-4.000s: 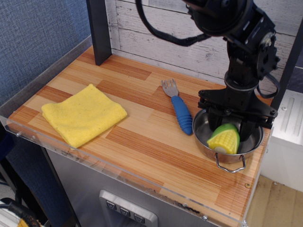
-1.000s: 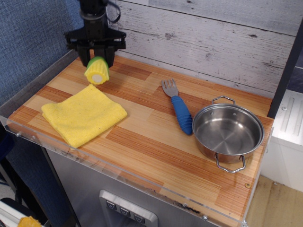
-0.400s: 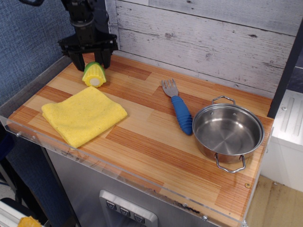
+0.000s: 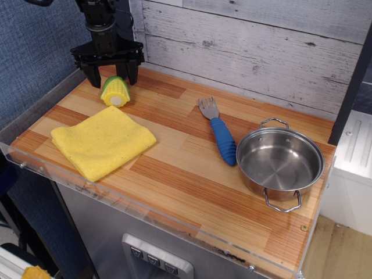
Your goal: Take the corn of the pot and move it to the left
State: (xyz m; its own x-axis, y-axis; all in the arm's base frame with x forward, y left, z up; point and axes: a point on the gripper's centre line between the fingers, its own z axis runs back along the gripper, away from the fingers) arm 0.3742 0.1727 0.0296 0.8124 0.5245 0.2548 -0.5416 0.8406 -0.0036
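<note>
Now the gripper (image 4: 108, 76) is lifting off, jaws spread & empty, leaving the yellow-green toy corn (image 4: 115, 92) resting on the wood worktop (image 4: 186, 168), far left of the steel pot (image 4: 279, 162) — task's basically done.

- The visible part of the robot arm (image 4: 100, 23) is matte black all over, with no coloured markings or lettering that can be read.
- Its wrist section is a stack of rounded, ribbed-looking black segments that narrows toward the bottom.
- The gripper (image 4: 110, 74) hangs from a wide, flat black crossbar with squared ends.
- Two short, blocky black fingers (image 4: 132, 72) drop from the outer ends of that bar, each with a slightly tapered tip.
- A curved black piece, perhaps a cable, shows at the top left edge.
</note>
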